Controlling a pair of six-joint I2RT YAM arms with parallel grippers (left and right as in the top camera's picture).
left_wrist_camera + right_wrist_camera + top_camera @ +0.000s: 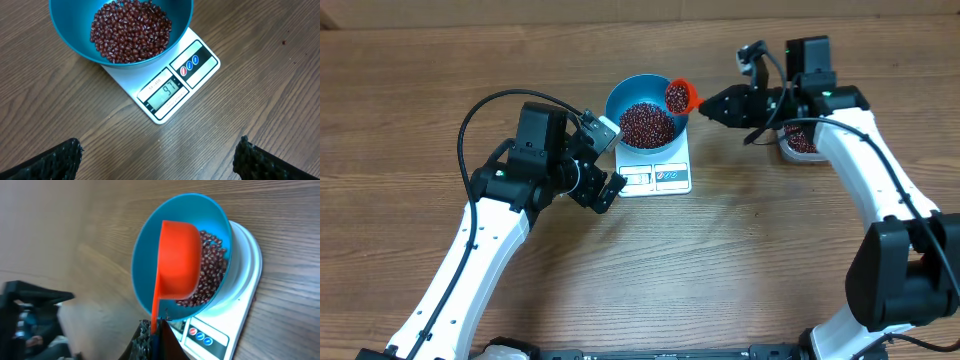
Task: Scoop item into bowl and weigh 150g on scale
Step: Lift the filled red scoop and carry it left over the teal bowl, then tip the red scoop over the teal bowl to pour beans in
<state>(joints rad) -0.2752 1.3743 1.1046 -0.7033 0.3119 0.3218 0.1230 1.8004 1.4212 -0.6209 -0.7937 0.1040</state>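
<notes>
Overhead, I see the round bright blue bowl (620, 97) sitting on the white flat digital kitchen scale (658, 178), with a heap of small dark red-brown beans (647, 124) inside. My right gripper (705, 105) is clenched on the orange plastic scoop (681, 96), which is full of beans and sits at the bowl's right rim. My left gripper (608, 160) stands released just left of the scale.

From the left wrist, the fingers (55, 161) are spread wide and the display (165, 92) reads roughly 97.

From the right wrist, the scoop's underside covers part of the bowl, its handle pinched.
</notes>
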